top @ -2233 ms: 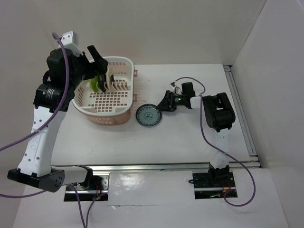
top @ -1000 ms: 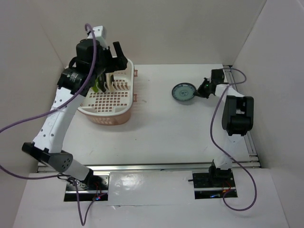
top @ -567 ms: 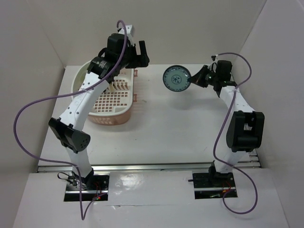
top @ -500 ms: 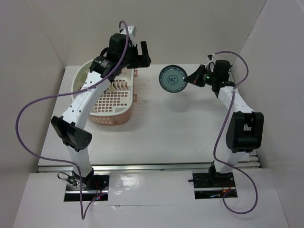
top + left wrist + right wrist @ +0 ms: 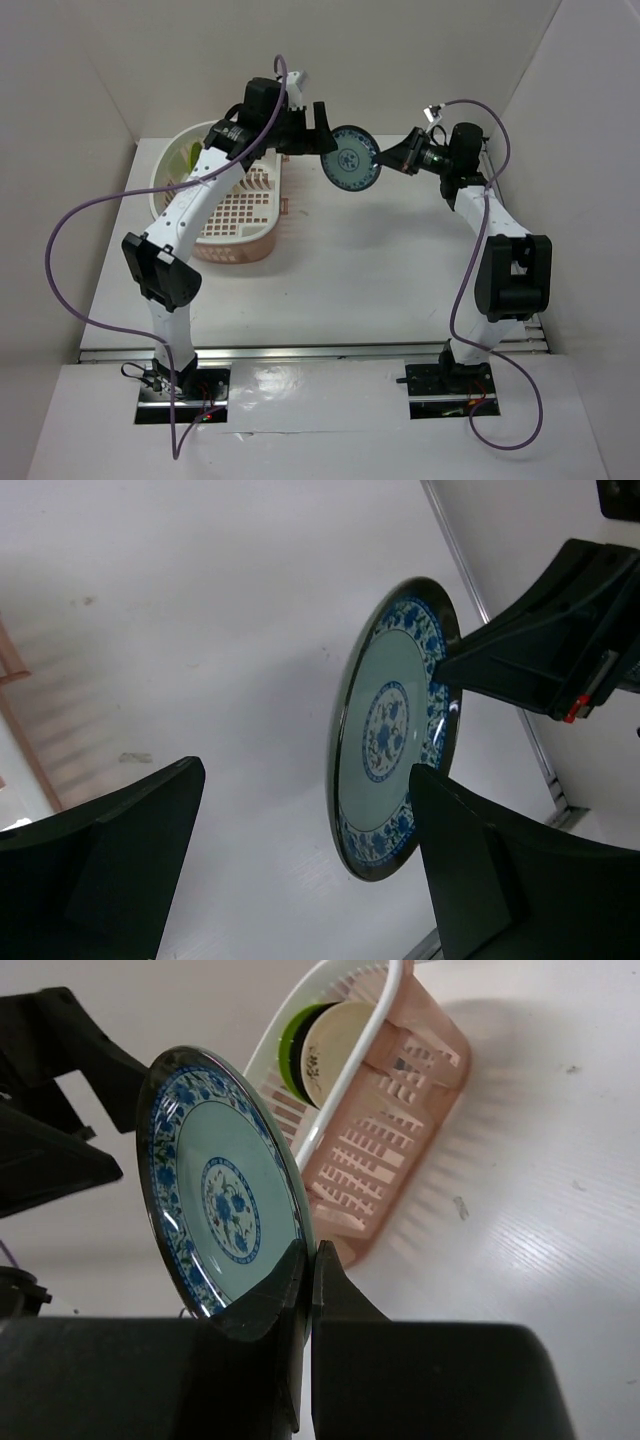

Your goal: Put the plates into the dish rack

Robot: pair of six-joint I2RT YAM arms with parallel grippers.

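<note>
My right gripper (image 5: 384, 160) is shut on the rim of the blue-green patterned plate (image 5: 350, 160), which hangs on edge in the air right of the dish rack (image 5: 232, 250). In the right wrist view both fingers pinch the plate (image 5: 215, 1200) at the gripper (image 5: 308, 1255). My left gripper (image 5: 322, 135) is open just left of the plate. In its wrist view the plate (image 5: 390, 720) stands close before the gripper (image 5: 308, 770), with its lower edge next to the right finger (image 5: 480, 870). A lime green plate (image 5: 292, 1032) and a cream plate (image 5: 335, 1045) stand in the pink rack (image 5: 420, 1060).
A metal rail (image 5: 512, 250) runs along the table's right edge. White walls close in the back and both sides. Purple cables (image 5: 60, 250) loop off both arms. The bare white table (image 5: 350, 270) lies below the held plate.
The right arm lifted the plate off the table and carried it up and toward the back. The left arm swung from over the rack rightward, down to the plate, its jaws staying open.
</note>
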